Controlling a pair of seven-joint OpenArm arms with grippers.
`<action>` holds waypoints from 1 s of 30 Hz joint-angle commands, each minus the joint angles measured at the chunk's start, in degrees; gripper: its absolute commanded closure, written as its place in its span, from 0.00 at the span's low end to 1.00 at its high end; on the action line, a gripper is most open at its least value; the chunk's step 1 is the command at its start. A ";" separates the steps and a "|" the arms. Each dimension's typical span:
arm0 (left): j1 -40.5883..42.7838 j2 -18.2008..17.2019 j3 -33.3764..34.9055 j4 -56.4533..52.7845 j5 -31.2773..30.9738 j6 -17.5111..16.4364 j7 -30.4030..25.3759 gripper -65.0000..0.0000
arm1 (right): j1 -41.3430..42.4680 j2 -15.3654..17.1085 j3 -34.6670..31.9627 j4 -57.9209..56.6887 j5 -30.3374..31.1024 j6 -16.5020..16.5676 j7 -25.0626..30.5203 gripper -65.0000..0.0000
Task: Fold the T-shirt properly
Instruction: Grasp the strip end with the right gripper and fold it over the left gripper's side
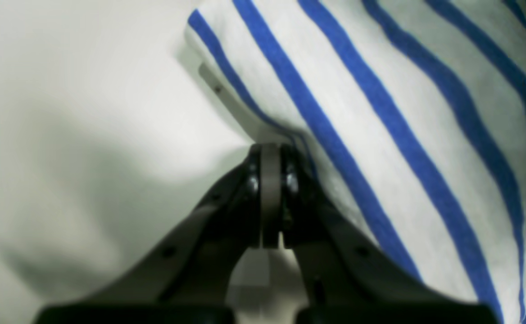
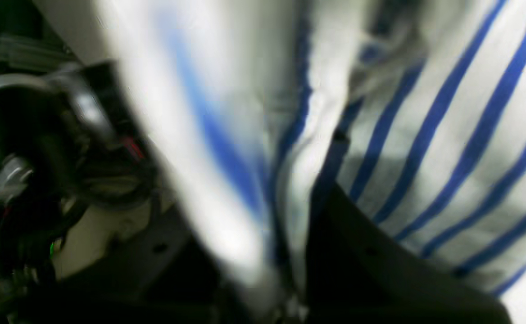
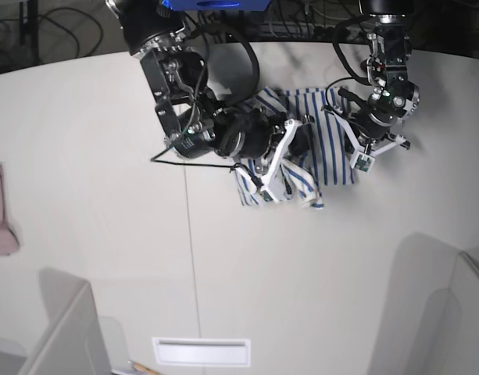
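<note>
A fold is judged to be under way: the T-shirt (image 3: 317, 148) is already reduced to a compact striped bundle at the far middle of the table (image 3: 91, 156), and one part of it is being carried across by the right hand (image 3: 290, 137).

In the right wrist view, a blurred run of white cloth with blue stripes is seen passing between the dark fingers of that hand, which are nearly closed, so the cloth is taken to be gripped there. In the base view, a strip of the shirt is seen hanging from this hand down toward the table, in front of the rest of the bundle.

The left hand (image 1: 269, 150) is shut, its two pads pressed flat together at the shirt's edge. Whether a thin layer of cloth is pinched between them cannot be told; the striped fabric is seen touching the right side of the fingers and rising away beyond them, with bare table to the left.

For the next move, the lifted part would have to be laid over the body of the shirt with its edges lined up and then released, while the opposite edge is held down so the bundle is not dragged. A hanging strip may be left twisted if it is set down too quickly.
</note>
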 commanded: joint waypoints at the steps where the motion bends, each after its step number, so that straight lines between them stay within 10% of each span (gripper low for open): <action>1: 0.17 -0.36 -0.08 0.51 0.54 -0.23 1.27 1.00 | 1.38 -0.73 0.11 -0.33 0.68 -1.20 2.09 1.00; 19: 4.22 -0.45 -19.16 6.75 -0.08 -0.75 1.27 1.00 | 6.30 -1.35 -8.68 -9.91 0.86 -18.52 8.60 1.00; 30: 4.66 -0.45 -19.95 6.67 -0.08 -0.75 1.27 1.00 | 7.53 -1.52 -8.68 -15.01 10.17 -19.57 10.71 1.00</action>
